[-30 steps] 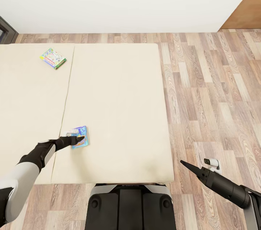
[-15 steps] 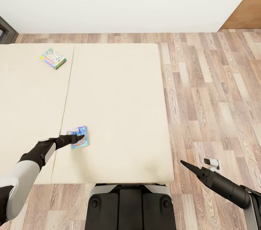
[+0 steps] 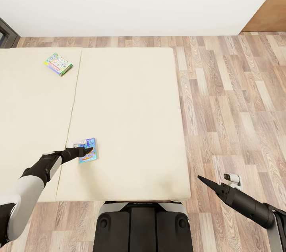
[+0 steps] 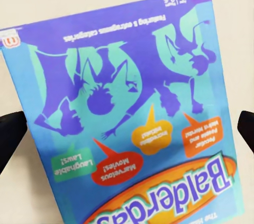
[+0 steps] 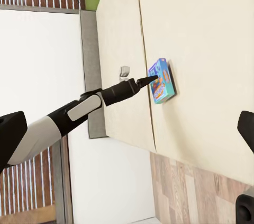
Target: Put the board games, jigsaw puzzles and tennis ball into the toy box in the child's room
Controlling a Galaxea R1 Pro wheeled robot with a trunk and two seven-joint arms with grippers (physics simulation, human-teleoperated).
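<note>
Head view: bed w/ both games on it, toy box unseen, so by my read the task is barely begun. Green game lies well beyond the left pincer, far side. Blue game sits right under the tips. Left wrist view: box between spread fingers, jaws wide, not clamped. Right pincer over floor; it's open and empty.

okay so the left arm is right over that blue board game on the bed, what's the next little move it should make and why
Probably close the jaws on the blue board game. In the left wrist view the box lies between the two dark fingertips, which stand wide apart at either side of it, and the head view shows the left gripper right at the box on the bed. It does not look gripped yet.
</note>
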